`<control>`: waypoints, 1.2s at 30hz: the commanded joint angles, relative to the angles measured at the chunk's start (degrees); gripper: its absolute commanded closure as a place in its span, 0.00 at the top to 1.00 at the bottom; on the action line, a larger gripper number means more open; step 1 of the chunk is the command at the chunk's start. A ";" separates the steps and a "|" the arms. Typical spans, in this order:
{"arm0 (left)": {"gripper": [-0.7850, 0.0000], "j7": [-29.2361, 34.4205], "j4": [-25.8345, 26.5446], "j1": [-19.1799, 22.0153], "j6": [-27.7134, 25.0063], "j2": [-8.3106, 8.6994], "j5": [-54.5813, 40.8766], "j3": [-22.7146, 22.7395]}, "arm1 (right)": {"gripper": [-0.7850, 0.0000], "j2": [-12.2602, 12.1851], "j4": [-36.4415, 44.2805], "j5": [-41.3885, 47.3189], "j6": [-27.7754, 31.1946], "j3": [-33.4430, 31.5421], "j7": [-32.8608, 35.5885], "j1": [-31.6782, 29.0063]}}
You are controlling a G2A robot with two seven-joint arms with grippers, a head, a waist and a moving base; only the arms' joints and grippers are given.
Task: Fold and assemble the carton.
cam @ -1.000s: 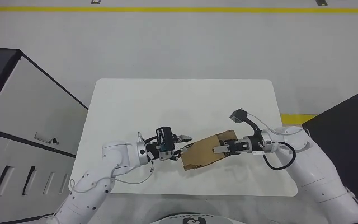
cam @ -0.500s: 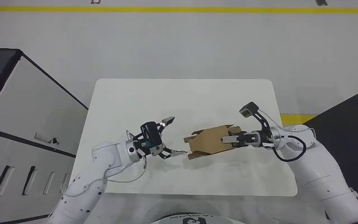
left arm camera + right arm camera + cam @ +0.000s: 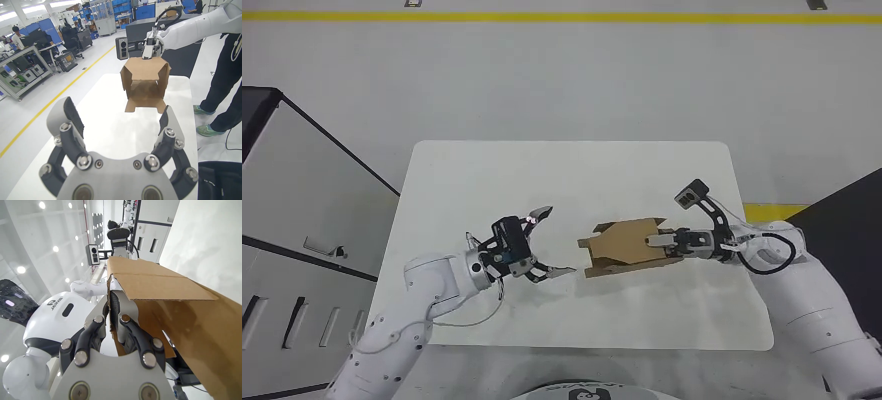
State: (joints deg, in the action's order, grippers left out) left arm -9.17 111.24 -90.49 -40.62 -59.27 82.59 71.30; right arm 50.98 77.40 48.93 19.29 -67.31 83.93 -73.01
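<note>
Carton, place: the brown carton (image 3: 627, 248) is right of centre on the white worktop (image 3: 572, 170), between the two claws.
Right claw: the right claw (image 3: 654, 241) is clamped on a cardboard wall at the carton end nearest its own arm.
Left claw: the left claw (image 3: 557, 241) is spread wide and holds nothing. It is near the carton's other end but apart from it.
Long axis: it runs across the worktop from one claw toward the other, slightly skewed in the top view.
Facing: the open mouth points at the left claw.
Left wrist view adds: the hollow inside, the side flaps splayed outward, and the bottom flap (image 3: 145, 105) jutting low over the worktop. Whether that flap touches the surface cannot be told.
Right wrist view adds: the fingers (image 3: 114, 301) pinch a thin cardboard edge, one on each side of it.
Top view adds: both claws and the carton lie roughly in one line.
Writing: the carton faces in sight are bare brown cardboard.
</note>
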 commanded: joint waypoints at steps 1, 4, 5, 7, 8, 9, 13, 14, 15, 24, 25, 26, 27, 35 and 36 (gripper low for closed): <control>1.00 0.04 0.03 0.04 -0.02 0.01 0.11 0.02 | 0.00 0.04 -0.23 0.07 0.05 0.06 0.04 0.12; 1.00 0.04 0.03 0.04 -0.02 0.01 0.11 0.02 | 0.00 0.04 -0.23 0.07 0.05 0.06 0.04 0.12; 1.00 0.04 0.03 0.04 -0.02 0.01 0.11 0.02 | 0.00 0.04 -0.23 0.07 0.05 0.06 0.04 0.12; 1.00 1.20 -0.42 -0.24 1.47 -0.09 -0.83 -0.09 | 0.00 0.12 0.32 -0.11 -0.28 0.02 -1.57 -0.06; 0.95 2.19 -0.57 -0.32 1.80 -0.13 -1.88 -0.21 | 0.00 0.15 0.25 -0.33 -0.29 -0.19 -2.35 -0.09; 0.49 2.95 -0.47 -0.23 1.97 -0.17 -2.81 -0.24 | 0.00 0.16 0.07 -0.58 -0.22 -0.37 -2.81 -0.12; 0.00 5.93 -0.31 0.20 1.50 -0.15 -5.29 -0.12 | 0.00 0.25 -0.23 -0.71 0.63 -0.99 -2.76 -0.12; 0.00 6.09 -0.16 0.29 1.54 -0.14 -5.02 -0.11 | 0.00 0.25 -0.23 -0.71 0.63 -0.99 -2.76 -0.12; 0.00 6.09 -0.16 0.29 1.54 -0.14 -5.02 -0.11 | 0.00 0.25 -0.23 -0.71 0.63 -0.99 -2.76 -0.12; 0.00 7.22 0.22 0.74 0.21 -0.35 -7.89 -1.96 | 0.00 0.37 1.60 -2.00 0.43 -1.33 -5.69 -0.87; 0.00 7.99 0.46 0.96 0.20 -0.38 -8.12 -2.32 | 0.00 0.40 1.70 -2.09 0.41 -1.44 -5.93 -0.93; 0.00 8.70 0.84 1.18 0.19 -0.42 -8.13 -2.73 | 0.00 0.43 1.79 -2.17 0.37 -1.53 -6.03 -0.94; 0.00 9.15 1.04 1.31 0.56 -0.48 -8.35 -3.06 | 0.00 0.46 1.83 -2.22 0.37 -1.61 -6.14 -0.95; 0.00 11.90 0.09 3.99 2.14 -1.04 -9.21 -6.16 | 0.00 0.90 1.56 -1.91 0.44 -1.50 -5.68 -0.69; 0.00 12.06 -0.10 4.32 2.15 -1.12 -9.39 -6.61 | 0.00 0.96 1.50 -1.78 0.47 -1.47 -5.55 -0.66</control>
State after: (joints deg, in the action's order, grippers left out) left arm 2.77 111.29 -86.48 -38.50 -60.31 73.34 65.12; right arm 51.89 78.97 47.02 19.73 -68.81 78.26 -73.69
